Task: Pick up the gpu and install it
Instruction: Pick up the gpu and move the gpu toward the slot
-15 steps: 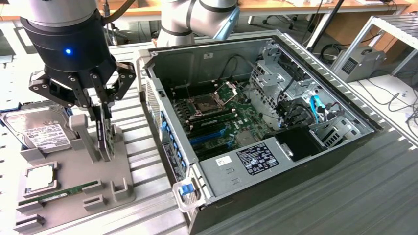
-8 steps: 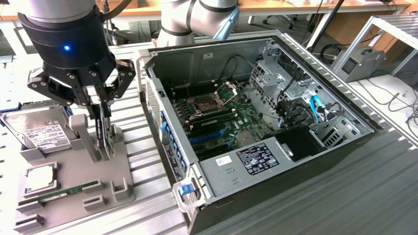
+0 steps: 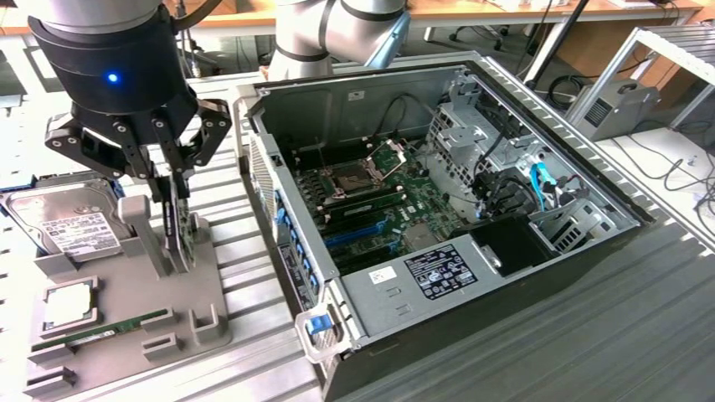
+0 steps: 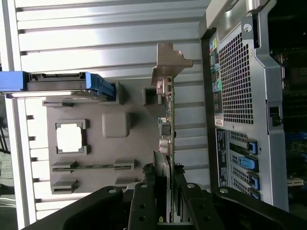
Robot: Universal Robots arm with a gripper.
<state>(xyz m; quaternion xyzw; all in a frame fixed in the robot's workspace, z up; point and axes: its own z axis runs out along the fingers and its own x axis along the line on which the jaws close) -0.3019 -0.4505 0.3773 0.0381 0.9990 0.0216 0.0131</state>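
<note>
I read the claw (image 3: pixel 176 216) as clenched on the gpu (image 3: pixel 186 244), which stood on edge in the gray holder (image 3: pixel 117 280) directly beneath it, one finger per face

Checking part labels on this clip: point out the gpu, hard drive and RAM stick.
gpu (image 4: pixel 166 132): wrist view, card edge, mid-length.
hard drive (image 3: pixel 76 233): exterior view, white label.
RAM stick (image 3: pixel 100 330): exterior view, middle of green strip.

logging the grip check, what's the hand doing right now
hand: closed on the gpu, which stands on edge in the gray holder
</note>
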